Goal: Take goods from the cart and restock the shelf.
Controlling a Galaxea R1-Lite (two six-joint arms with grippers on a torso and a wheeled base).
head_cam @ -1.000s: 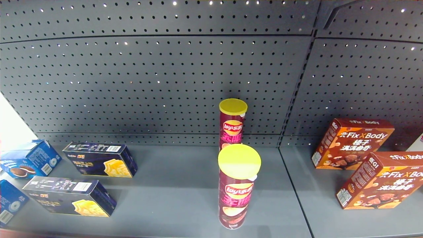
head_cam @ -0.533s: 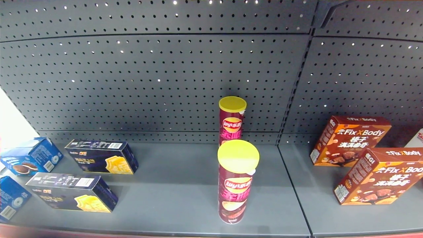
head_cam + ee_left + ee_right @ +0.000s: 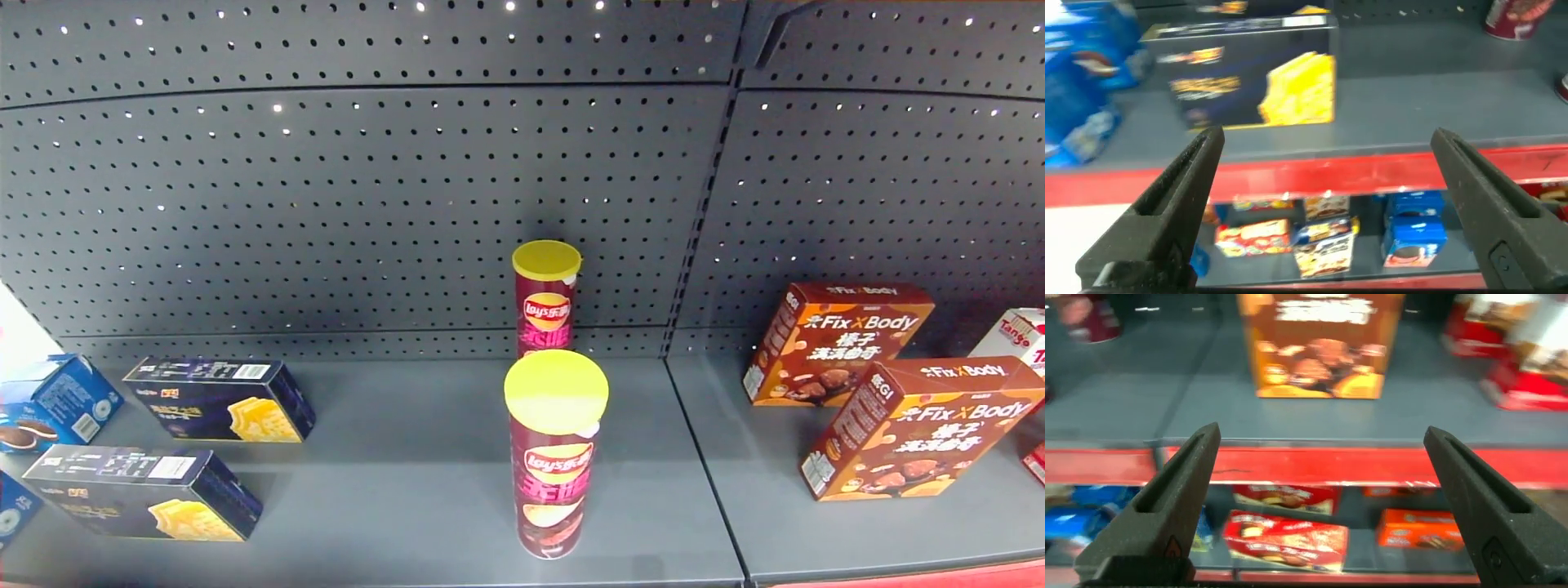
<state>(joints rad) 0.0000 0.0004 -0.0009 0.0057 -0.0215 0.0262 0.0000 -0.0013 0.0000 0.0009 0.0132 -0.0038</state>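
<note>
Two maroon chip cans with yellow lids stand upright on the grey shelf [image 3: 408,457], the front can [image 3: 553,465] near the edge and the rear can [image 3: 545,306] against the pegboard. My left gripper [image 3: 1325,137] is open and holds nothing. It sits in front of the shelf's red edge strip [image 3: 1331,175], facing a dark blue cracker box [image 3: 1249,77]. My right gripper [image 3: 1321,433] is open too, with nothing between its fingers. It faces an orange-brown cookie box [image 3: 1319,343] beyond the red edge strip [image 3: 1315,461].
Two dark blue boxes [image 3: 220,400] [image 3: 143,494] and blue cookie boxes [image 3: 57,400] lie on the shelf's left. Two orange-brown boxes [image 3: 837,343] [image 3: 918,429] and a white-red box [image 3: 1024,331] are on the right bay. A lower shelf holds more packs [image 3: 1286,535] [image 3: 1323,237].
The whole head picture has slid to the left, so the camera has turned rightward. The goods on the shelf keep their places relative to each other.
</note>
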